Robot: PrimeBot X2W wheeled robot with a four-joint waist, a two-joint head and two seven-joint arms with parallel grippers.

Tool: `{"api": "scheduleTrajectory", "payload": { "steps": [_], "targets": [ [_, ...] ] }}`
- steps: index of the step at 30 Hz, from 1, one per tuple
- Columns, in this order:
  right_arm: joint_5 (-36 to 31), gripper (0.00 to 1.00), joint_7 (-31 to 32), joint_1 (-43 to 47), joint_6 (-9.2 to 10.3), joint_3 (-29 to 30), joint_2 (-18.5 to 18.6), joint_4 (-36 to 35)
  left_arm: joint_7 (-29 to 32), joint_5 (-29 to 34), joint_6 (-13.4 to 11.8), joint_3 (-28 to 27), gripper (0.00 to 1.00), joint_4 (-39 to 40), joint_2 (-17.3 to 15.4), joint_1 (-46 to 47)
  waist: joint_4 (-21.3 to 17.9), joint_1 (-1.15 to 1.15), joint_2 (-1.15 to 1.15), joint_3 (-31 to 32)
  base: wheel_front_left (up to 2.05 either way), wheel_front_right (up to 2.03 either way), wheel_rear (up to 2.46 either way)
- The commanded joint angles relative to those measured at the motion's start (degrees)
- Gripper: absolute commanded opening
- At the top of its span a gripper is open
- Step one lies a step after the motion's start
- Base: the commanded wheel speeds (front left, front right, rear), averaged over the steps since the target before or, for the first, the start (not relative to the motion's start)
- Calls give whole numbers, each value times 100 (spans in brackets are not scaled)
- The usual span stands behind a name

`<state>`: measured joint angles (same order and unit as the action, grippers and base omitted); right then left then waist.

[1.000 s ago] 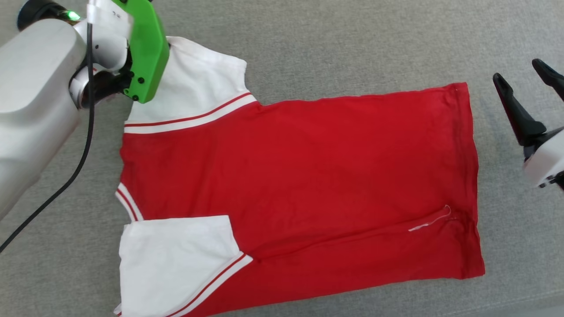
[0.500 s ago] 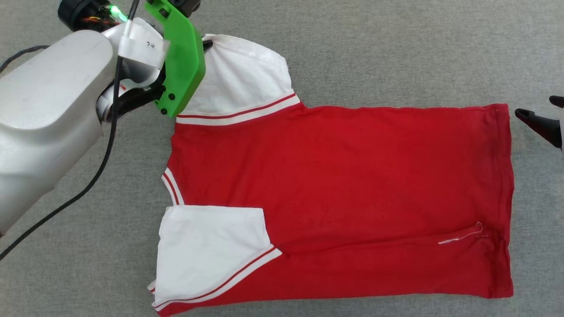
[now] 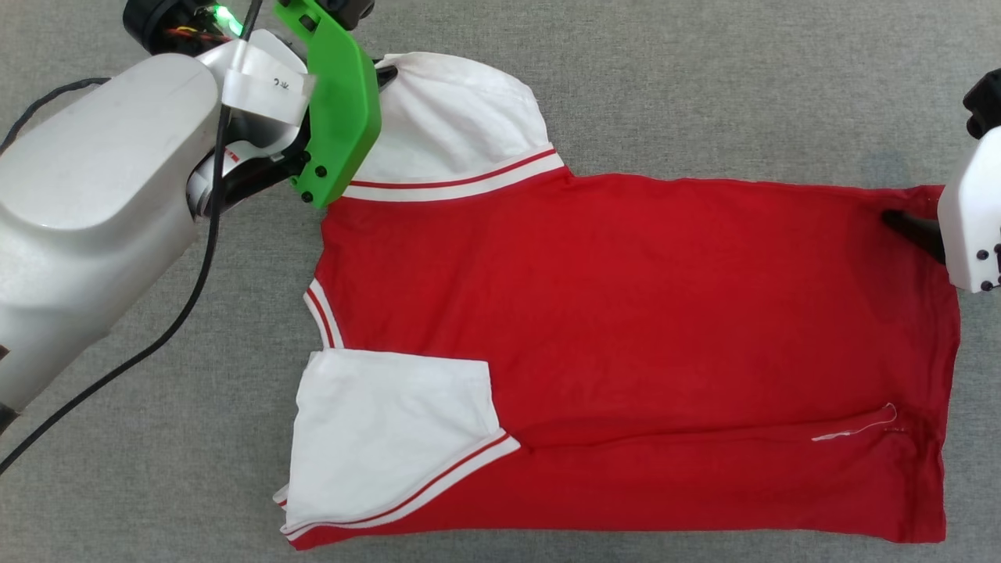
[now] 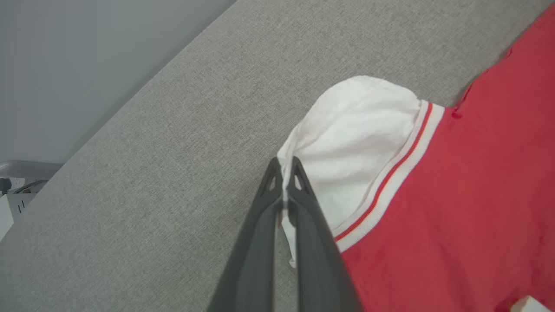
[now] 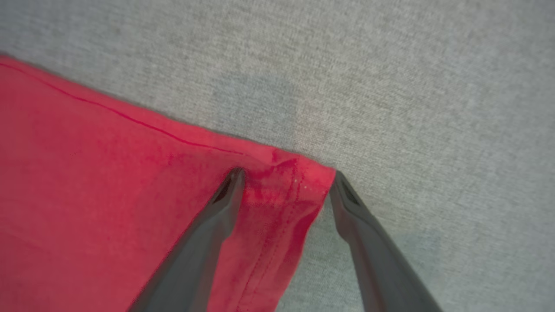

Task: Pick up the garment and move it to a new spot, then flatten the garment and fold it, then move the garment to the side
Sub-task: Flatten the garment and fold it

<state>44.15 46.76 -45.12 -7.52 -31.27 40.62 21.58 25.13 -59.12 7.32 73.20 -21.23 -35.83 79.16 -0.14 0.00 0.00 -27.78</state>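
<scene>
We count 1 red cloth T-shirt with white sleeves (image 3: 626, 313), 1 grey cloth surface (image 3: 704, 78), and 2 dark-fingered grippers: left gripper (image 4: 284, 167), right gripper (image 5: 287, 174).

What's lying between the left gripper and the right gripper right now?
The garment, spread flat, in the head view: the left gripper pinches its white sleeve; the right gripper, open, straddles its hem corner.

Left forearm (image 3: 94, 195): smooth, rounded pale-grey shell. A black cable (image 3: 208, 234) runs across it.
Wrist: bright green plate (image 3: 340, 102) with black screws (image 3: 313, 160); white tape label (image 3: 266, 82) with a black mark, possibly a digit; lit green LED (image 3: 227, 14).
Right wrist housing (image 3: 968, 227): white, small dark screws.
Left gripper (image 4: 284, 164): fingers (image 4: 303, 234) long, dark grey, triangular cut-outs at the tips.
</scene>
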Motion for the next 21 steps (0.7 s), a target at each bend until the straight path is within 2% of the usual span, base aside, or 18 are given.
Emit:
{"api": "scheduleTrajectory", "payload": {
  "steps": [1,2,3,4,13,21],
  "targets": [
    [-26,100,-39,95,3,-289,-117,159,-80,-33,16,-4,0,-22,34,119,18,0,0,-20,0,0,0],
    [19,100,-66,106,3,-374,-120,184,-107,-40,16,-4,0,-38,38,116,19,0,0,-15,0,0,0],
    [77,31,-146,100,3,-441,-121,210,-151,-63,16,-12,0,-66,40,98,13,0,0,-1,0,0,0],
    [106,0,-259,85,3,-470,-123,223,-184,-79,16,-12,0,-87,36,78,1,0,0,19,0,0,0],
    [278,0,-1955,82,3,-383,-53,271,-830,-331,16,-73,0,-330,-29,-472,-56,0,0,532,0,0,0],
    [422,0,-2934,564,3,-518,-96,141,-1831,-551,-67,-165,0,-587,-79,-1447,-101,0,0,1117,0,0,0]
  ]
}}
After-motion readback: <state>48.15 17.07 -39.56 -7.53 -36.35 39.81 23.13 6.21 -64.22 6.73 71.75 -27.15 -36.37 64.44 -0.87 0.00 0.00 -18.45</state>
